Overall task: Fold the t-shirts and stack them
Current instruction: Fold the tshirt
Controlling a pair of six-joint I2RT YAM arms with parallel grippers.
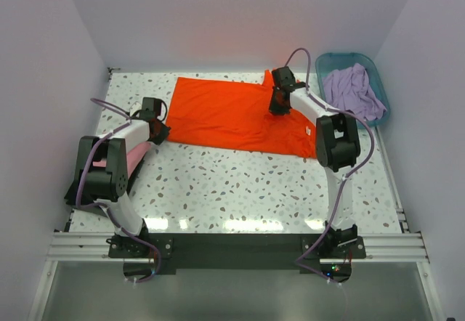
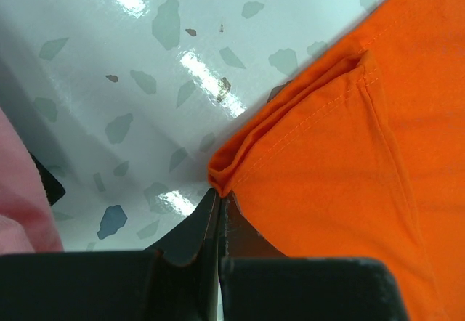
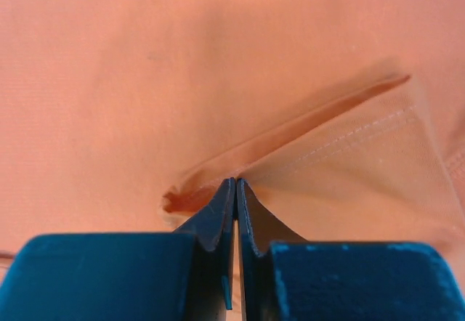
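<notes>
Across centre frame, the orange t-shirt [image 1: 232, 114] is pinched by left hand [image 1: 159, 131] and right hand [image 1: 277, 109]; a fold-over lift seems needed next.

Nothing readable shows on the orange t-shirt [image 1: 225, 114] or elsewhere.

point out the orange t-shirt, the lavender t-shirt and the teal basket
orange t-shirt [image 1: 225, 114]: top external view, middle of its spread body
lavender t-shirt [image 1: 352, 92]: top external view, centre of the crumpled heap
teal basket [image 1: 343, 55]: top external view, its far rim
</notes>
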